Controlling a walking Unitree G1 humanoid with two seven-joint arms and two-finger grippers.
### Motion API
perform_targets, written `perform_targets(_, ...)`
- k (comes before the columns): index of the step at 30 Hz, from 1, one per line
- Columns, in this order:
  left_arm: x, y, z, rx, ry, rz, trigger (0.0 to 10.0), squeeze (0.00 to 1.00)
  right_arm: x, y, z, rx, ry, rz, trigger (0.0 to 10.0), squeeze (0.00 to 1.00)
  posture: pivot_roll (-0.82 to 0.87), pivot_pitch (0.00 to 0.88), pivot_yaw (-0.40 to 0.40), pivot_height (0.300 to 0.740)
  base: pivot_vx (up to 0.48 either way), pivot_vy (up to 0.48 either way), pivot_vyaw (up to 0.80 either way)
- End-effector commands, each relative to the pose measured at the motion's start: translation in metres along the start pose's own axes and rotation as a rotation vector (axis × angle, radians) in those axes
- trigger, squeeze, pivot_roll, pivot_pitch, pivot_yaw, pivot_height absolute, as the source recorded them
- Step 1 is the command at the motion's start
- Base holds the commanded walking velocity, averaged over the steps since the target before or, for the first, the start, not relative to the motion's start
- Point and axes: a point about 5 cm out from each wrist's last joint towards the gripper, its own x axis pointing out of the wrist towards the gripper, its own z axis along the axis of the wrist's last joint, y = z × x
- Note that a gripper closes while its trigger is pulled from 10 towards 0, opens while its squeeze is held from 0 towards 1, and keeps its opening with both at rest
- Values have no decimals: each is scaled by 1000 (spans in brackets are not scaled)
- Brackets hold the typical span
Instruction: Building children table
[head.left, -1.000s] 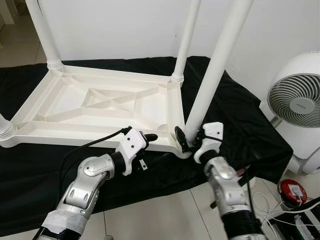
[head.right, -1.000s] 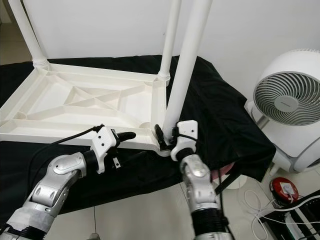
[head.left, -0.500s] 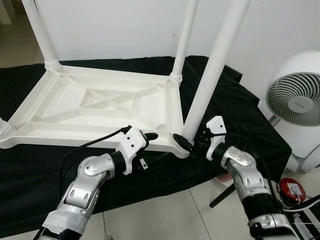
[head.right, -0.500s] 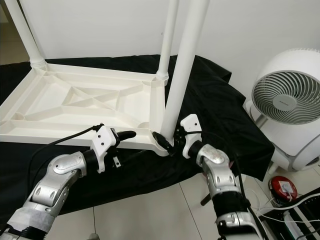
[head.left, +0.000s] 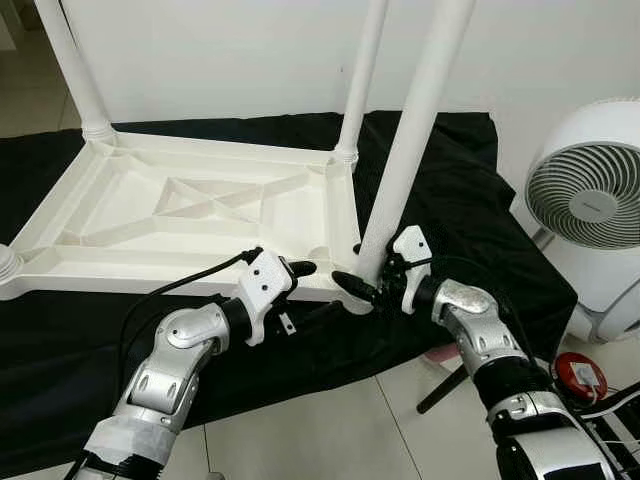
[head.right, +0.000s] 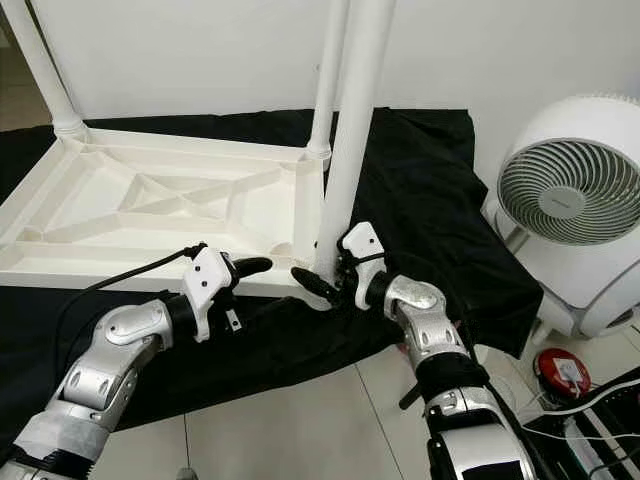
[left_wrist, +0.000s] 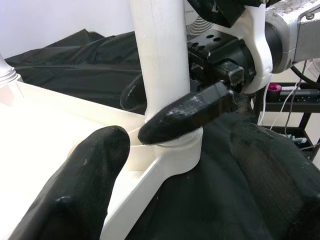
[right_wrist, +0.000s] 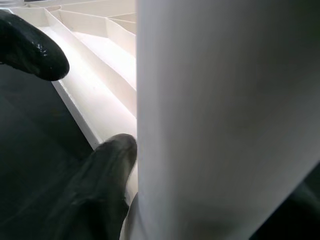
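Note:
A white plastic table top (head.left: 150, 270) lies upside down on a black cloth (head.left: 465, 190), its white legs pointing up. My right gripper (head.left: 362, 281) is shut on the base of the near right leg (head.left: 410, 150), just above its corner socket; one finger (left_wrist: 185, 112) crosses in front of the leg and the other sits behind it. My left gripper (head.left: 306, 292) is open at the table's front rim, left of that corner. One left finger (left_wrist: 80, 190) lies over the rim and the other hangs outside it.
Two more legs (head.left: 360, 80) (head.left: 70, 70) stand at the far corners, close to a white wall. A white fan (head.left: 590, 200) stands on the floor at the right, with a red device (head.left: 578, 372) and cables beside it. Tiled floor lies in front.
My right forearm has swung out to the right around the near right leg's base, the gripper staying on the leg. The left gripper has kept its place.

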Motion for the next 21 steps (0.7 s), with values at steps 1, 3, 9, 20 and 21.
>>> perform_targets(1, 1, 3, 3, 12, 1, 52, 10000, 0, 4, 1, 2, -12, 5, 27, 0, 0, 24, 0, -77, 740, 0, 0, 0)
perform_targets(3, 1, 2, 3, 10, 0, 52, 10000, 0, 3, 2, 0, -6, 3, 30, 0, 0, 25, 0, -78, 740, 0, 0, 0)
perform_targets(9, 0, -2, 2, 1, 1, 49, 10000, 0, -2, 3, -4, 30, -29, 3, 6471, 0, 22, 0, -84, 740, 0, 0, 0)
perform_targets(20, 0, -7, 0, -17, -1, 44, 10000, 0, -7, 0, -8, 73, -40, -319, 10000, 0, 6, 0, -87, 740, 0, 0, 0)
perform_targets(21, 0, -7, 0, -17, -1, 44, 10000, 0, -7, 0, -8, 73, -40, -319, 10000, 0, 6, 0, -87, 740, 0, 0, 0)
